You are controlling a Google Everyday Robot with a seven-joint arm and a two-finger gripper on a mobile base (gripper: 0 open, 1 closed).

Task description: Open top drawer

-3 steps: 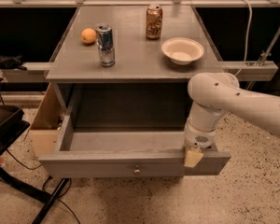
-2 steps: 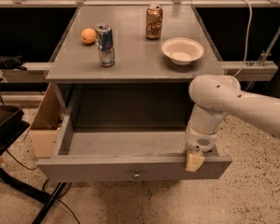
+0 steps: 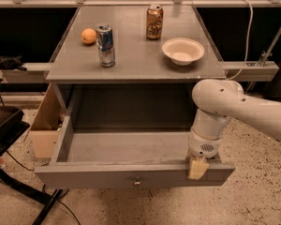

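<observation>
The top drawer (image 3: pixel 107 175) is pulled far out of the grey cabinet, its deep grey inside bare. Its flat front faces me with a small round metal knob (image 3: pixel 137 182) at the centre. My gripper (image 3: pixel 198 167) hangs from the white arm (image 3: pixel 239 109) at the drawer's right end, its cream fingertip (image 3: pixel 197 168) hooked over the top edge of the drawer front.
On the cabinet top (image 3: pixel 136 55) stand a blue can (image 3: pixel 105 45), a brown can (image 3: pixel 154 21), an orange (image 3: pixel 88 35) and a cream bowl (image 3: pixel 183 50). A cardboard box (image 3: pixel 46 125) sits at the cabinet's left. A black stand (image 3: pixel 9 139) is at far left.
The drawer has come a little further out toward me, with the gripper moving along on its front edge.
</observation>
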